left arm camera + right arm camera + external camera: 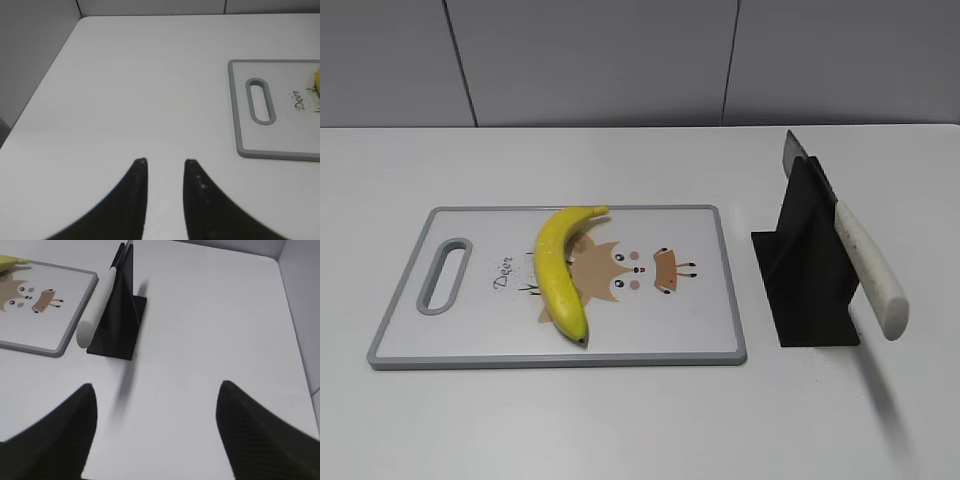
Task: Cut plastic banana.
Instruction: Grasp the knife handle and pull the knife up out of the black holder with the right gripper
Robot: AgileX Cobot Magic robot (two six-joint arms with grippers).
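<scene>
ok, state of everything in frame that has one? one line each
plastic banana: whole, uncut, lying on the board
cutting board: flat on the table, only the banana on it
knife: resting in its stand, handle sticking out toward the camera, not held
knife stand: upright on the table, right of the board
left pincer: narrow gap, holding nothing
right pincer: wide open, holding nothing

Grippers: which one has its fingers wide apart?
The right gripper: its fingers stand far apart near the knife. The left gripper shows only a narrow gap.
</scene>
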